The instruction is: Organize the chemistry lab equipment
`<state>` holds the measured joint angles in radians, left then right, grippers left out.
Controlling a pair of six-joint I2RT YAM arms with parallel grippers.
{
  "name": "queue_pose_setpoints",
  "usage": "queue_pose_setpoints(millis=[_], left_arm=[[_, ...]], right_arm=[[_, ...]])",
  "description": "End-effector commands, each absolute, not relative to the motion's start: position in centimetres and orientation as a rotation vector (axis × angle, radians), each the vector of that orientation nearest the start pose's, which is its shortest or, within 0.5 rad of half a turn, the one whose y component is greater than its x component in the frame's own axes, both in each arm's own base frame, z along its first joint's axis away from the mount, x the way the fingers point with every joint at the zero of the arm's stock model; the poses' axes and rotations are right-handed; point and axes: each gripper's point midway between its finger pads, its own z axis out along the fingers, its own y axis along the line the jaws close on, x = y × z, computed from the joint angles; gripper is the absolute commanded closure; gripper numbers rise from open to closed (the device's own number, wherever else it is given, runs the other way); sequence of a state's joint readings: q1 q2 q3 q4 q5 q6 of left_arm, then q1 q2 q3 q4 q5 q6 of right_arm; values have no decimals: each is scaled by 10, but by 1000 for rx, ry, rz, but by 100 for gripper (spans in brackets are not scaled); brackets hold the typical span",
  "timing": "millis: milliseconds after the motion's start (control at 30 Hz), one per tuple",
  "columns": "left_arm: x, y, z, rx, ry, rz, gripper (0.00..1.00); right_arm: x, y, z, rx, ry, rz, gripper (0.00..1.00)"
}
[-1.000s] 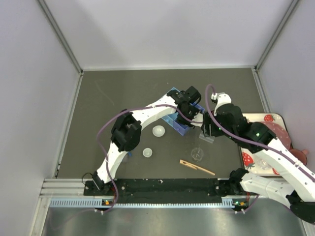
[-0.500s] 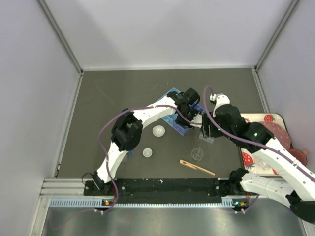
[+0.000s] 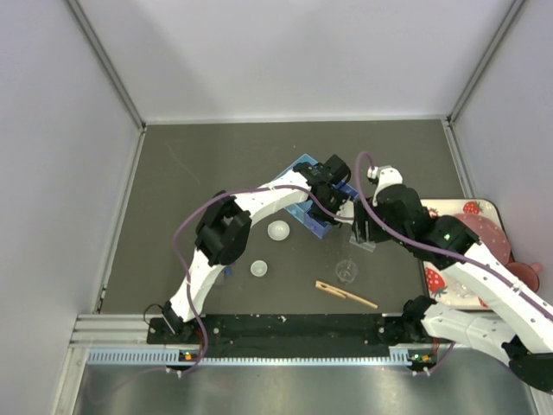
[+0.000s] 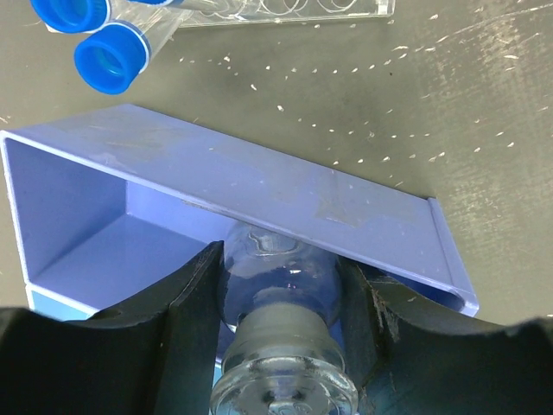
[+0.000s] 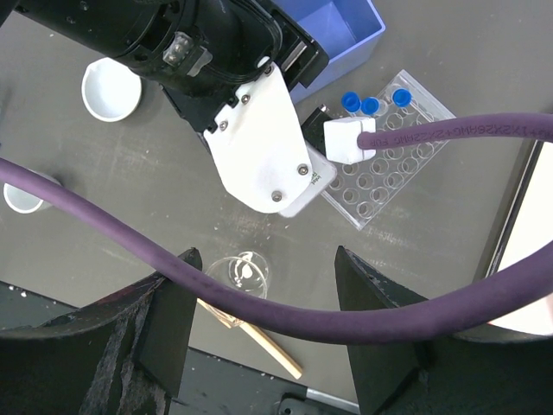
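Observation:
In the left wrist view my left gripper (image 4: 281, 298) is shut on a tiny glass beaker (image 4: 281, 285) with a round body and a narrow neck. It hangs just inside the far wall of the blue bin (image 4: 259, 186). Past the bin lie blue-capped tubes (image 4: 111, 56) beside the clear tube rack (image 4: 302, 10). My right gripper (image 5: 272, 324) stands open high above the table, holding nothing. Below it are a second glass beaker (image 5: 240, 275) and the wooden clip (image 5: 259, 341). The rack (image 5: 389, 147) holds blue-capped tubes (image 5: 371, 104). Two round dishes (image 3: 278, 230) (image 3: 259, 268) sit to the left.
The left arm's wrist (image 5: 259, 147) fills the space just ahead of my right gripper, and a purple cable (image 5: 346, 320) crosses between its fingers. The strawberry-print tray (image 3: 467, 207) lies at the right edge. Grey walls close in the table on three sides.
Both wrists have shifted very slightly down over the bin and rack. Both sets of jaws stand as before.

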<state>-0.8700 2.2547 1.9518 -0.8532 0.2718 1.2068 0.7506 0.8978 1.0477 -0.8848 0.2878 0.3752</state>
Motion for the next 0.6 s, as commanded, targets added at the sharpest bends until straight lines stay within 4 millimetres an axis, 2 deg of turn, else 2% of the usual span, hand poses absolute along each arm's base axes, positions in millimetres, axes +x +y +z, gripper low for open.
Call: queue_pose_setpoints(millis=[0, 567], left_arm=[[324, -418, 60, -3169, -1654, 393, 83], [330, -421, 70, -3185, -1708, 374, 71]], right_arm=[[218, 155, 243, -249, 2159, 327, 36], [217, 156, 243, -256, 2155, 338, 35]])
